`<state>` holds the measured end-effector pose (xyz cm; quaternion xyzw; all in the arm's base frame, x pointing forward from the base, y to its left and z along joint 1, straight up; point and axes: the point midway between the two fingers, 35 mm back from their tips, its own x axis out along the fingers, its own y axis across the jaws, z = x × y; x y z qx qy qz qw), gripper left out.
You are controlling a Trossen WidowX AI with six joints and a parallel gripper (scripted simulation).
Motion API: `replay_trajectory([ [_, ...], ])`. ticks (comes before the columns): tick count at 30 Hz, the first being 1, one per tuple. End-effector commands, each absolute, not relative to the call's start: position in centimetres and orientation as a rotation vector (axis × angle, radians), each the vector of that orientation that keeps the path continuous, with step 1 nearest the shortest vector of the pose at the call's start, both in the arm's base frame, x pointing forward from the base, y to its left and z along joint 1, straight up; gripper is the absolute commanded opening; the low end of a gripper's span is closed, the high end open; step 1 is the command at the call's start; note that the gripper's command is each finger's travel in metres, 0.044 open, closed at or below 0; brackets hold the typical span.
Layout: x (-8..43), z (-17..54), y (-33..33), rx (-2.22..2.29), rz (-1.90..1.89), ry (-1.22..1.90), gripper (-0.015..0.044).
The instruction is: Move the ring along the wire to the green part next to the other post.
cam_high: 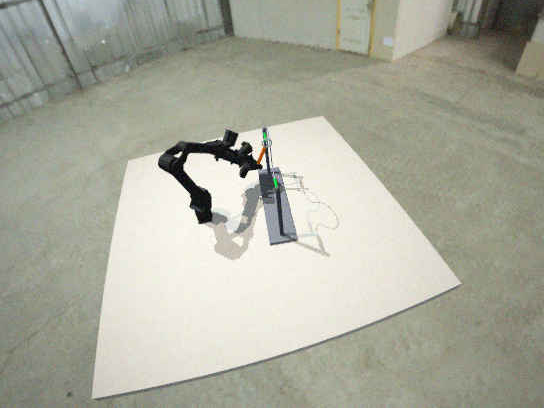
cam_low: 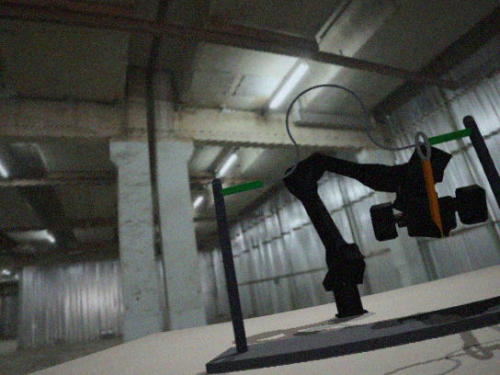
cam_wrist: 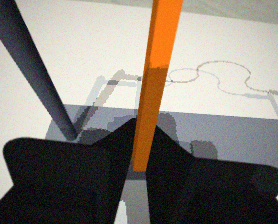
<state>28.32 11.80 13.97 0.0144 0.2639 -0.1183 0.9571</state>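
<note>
The ring (cam_high: 266, 143) (cam_low: 416, 146) is around the wire (cam_low: 329, 85) at the inner end of the green part (cam_high: 265, 136) (cam_low: 452, 136) by the far post, the right one in the exterior view. Whether it touches the wire cannot be told. Its orange handle (cam_high: 261, 155) (cam_low: 430, 186) (cam_wrist: 162, 50) hangs down, slightly tilted. My gripper (cam_high: 259, 166) (cam_low: 438, 227) (cam_wrist: 140, 124) is shut on the handle's lower end, below the wire. The other green part (cam_high: 275, 183) (cam_low: 242, 187) is at the opposite post (cam_high: 280, 212) (cam_low: 230, 268), with nothing hanging on it.
The wire makes a tall loop and a dip between the green parts. The far post (cam_low: 484, 158) (cam_wrist: 37, 70) rises left of my fingers in the wrist view. Both posts stand on a dark base (cam_high: 285, 222) (cam_low: 299, 348) on a pale board (cam_high: 250, 312).
</note>
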Motion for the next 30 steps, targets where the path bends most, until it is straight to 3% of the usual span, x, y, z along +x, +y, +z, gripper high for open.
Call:
replay_trajectory([
  [1,28.5,14.3,12.4,0.036,-0.242,0.526,-0.015],
  [30,28.8,13.2,14.3,0.034,-0.244,0.516,-0.015],
])
